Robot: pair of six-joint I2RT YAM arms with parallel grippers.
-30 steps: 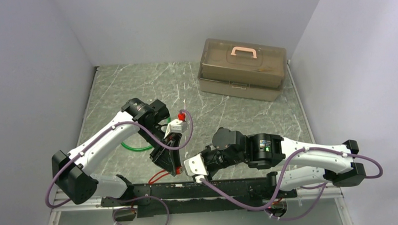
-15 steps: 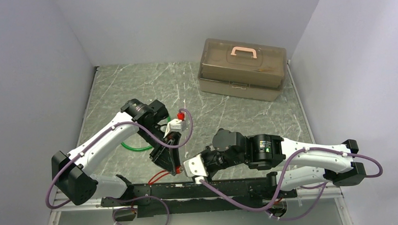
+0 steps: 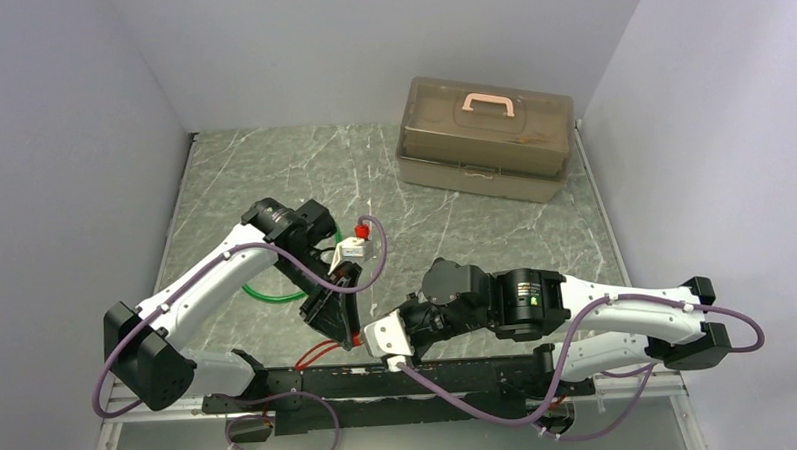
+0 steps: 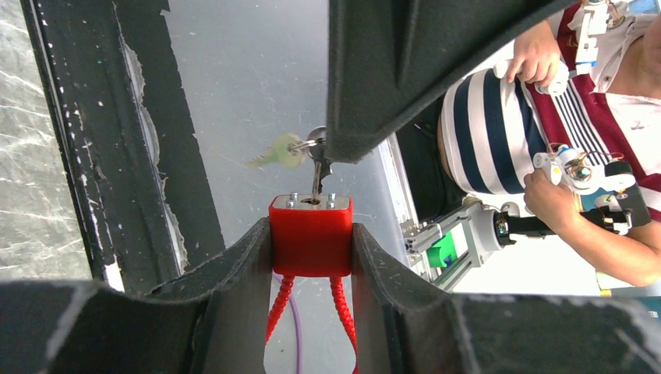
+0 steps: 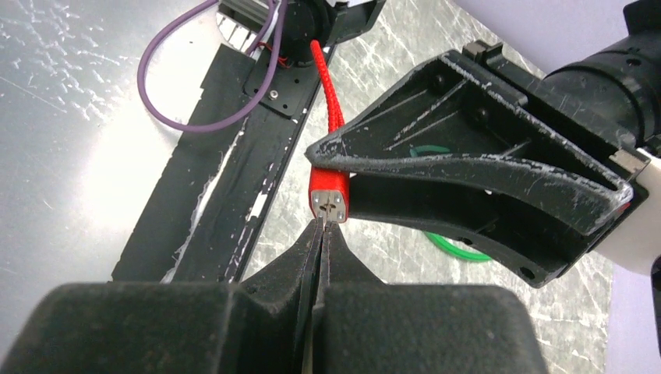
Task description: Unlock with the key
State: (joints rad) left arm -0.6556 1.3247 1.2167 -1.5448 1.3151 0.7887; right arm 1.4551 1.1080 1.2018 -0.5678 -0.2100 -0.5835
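Now, padlock (image 4: 311,236): red body, clamped between both fingers of the left gripper (image 4: 312,234); in the top view it is held well above the table, at about 6 o'clock, by the near edge.
Left jaws: closed on the two sides of the padlock, with its keyhole face pointing toward the other arm.
Red cord (image 4: 277,308): two strands leave the padlock's far end and run back between the left fingers.
Key (image 4: 316,167): its blade stands in the keyhole; its head is hidden behind a right finger.
Right gripper (image 5: 321,234): comes in from the 3 o'clock side, tips just short of the padlock's face.
Right jaws: pressed together on the key, only a thin slit between them.
Second key (image 4: 273,152): hangs off the key's ring, at 10 o'clock from the keyhole.
Green ring (image 3: 267,295): lies on the table at 8 o'clock, partly under the left arm.
Box (image 3: 486,137): brownish, lid shut, pink handle, at 1 o'clock, well apart from both arms.
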